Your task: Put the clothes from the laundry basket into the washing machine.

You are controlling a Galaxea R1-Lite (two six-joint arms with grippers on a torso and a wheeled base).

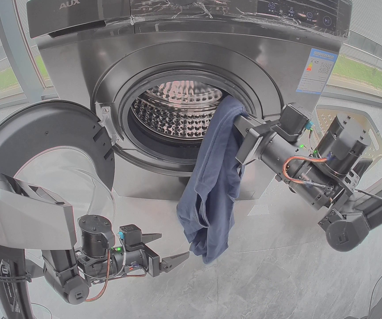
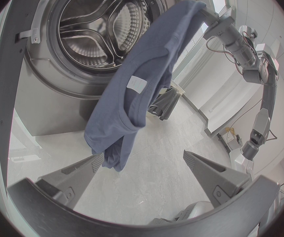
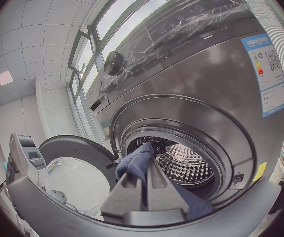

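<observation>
Item: navy T-shirt (image 1: 208,187), pinched in the closed right gripper (image 3: 147,168) at the drum (image 1: 173,107) mouth, mostly hanging outside. Left gripper (image 1: 173,245): wide open, empty, near the hem. Handling: carry deep inside so the tail follows.

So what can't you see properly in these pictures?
- Bottom of the drum: head view, hidden behind the opening's rim and the blue shirt.
- Inside of the laundry basket: head view, blocked by the right arm.
- Tips of the right gripper: head view, buried in the shirt.
</observation>
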